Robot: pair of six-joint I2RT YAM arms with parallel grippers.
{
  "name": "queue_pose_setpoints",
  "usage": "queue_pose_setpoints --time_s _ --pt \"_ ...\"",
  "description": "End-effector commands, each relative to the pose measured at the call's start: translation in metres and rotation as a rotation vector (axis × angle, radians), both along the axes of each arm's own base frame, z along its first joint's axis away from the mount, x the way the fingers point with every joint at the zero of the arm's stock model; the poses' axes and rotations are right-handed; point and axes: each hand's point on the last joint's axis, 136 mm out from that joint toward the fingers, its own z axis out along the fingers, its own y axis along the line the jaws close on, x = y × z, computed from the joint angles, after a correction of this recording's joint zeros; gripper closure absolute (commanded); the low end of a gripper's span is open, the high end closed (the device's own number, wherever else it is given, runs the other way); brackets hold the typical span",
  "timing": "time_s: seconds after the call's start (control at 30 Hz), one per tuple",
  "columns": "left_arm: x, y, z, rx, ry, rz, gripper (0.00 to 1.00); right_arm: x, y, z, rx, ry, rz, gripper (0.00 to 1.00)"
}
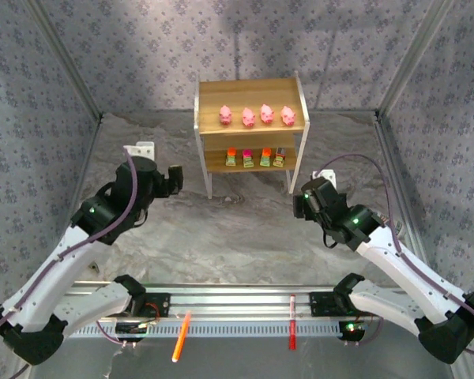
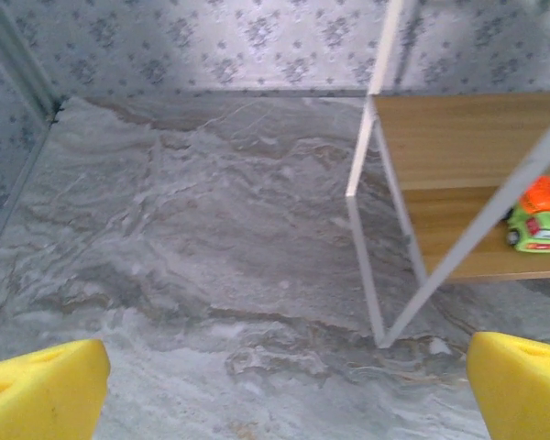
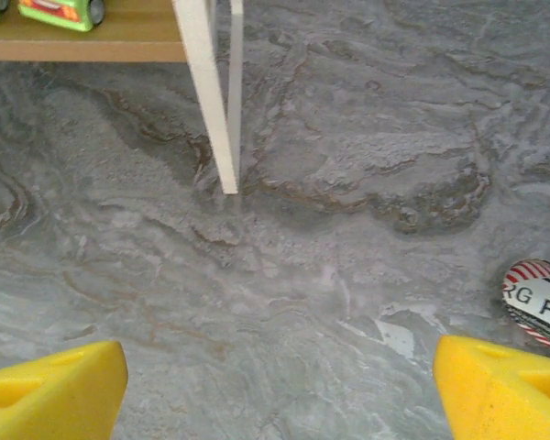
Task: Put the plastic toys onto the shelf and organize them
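Shelf: stands at the far middle of the table, near the patterned back wall. 2 light wooden boards on thin white legs.

Upper board: carries 4 pink pig figures in 1 row, side by side, not touching.

Lower board: carries 4 blocky toys in 1 row, directly below the pigs. Yellow-green bodies; tops orange, magenta and grey.

Left claw: hangs over bare table, near the left legs of the shelf. Fully spread, with nothing between the yellow pads. Faces the shelf's left end, where an orange-topped toy sits upright on the lower board.

Right claw: hangs over bare table, near the front right leg of the shelf. Spread wide, grips nothing.

Orange pen and red pen: lie on the near rail between the arm bases, well apart from each other and from the shelf.
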Motion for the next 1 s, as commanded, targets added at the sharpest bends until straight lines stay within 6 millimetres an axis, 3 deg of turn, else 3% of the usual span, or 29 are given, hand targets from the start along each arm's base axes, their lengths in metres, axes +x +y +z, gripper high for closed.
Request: queue_pose_setpoints --time_s 0.0,0.17,0.37,0.57,0.87,0.97 --pt "0.007 0.008 0.001 -0.048 -0.044 0.047 0.00 0.003 -0.014 0.002 -0.027 -0.018 -0.047 0.11" --pt "0.011 0.007 -0.035 0.025 0.016 0.013 0.00 0.010 -0.023 -0.003 -0.031 -0.014 -0.092 0.10" --pt "0.014 0.007 -0.064 0.101 0.055 -0.011 0.00 0.018 -0.032 -0.002 -0.062 -0.032 -0.137 0.08" --pt "0.017 0.009 -0.076 0.132 -0.030 -0.032 0.00 0.029 -0.035 -0.013 -0.091 -0.025 -0.161 0.05" --pt "0.024 0.020 -0.114 0.223 -0.062 -0.012 0.01 0.049 -0.035 -0.040 -0.138 -0.094 -0.143 0.02" --pt "0.024 0.020 -0.116 0.223 -0.094 -0.023 0.00 0.051 -0.038 -0.043 -0.152 -0.107 -0.141 0.02"
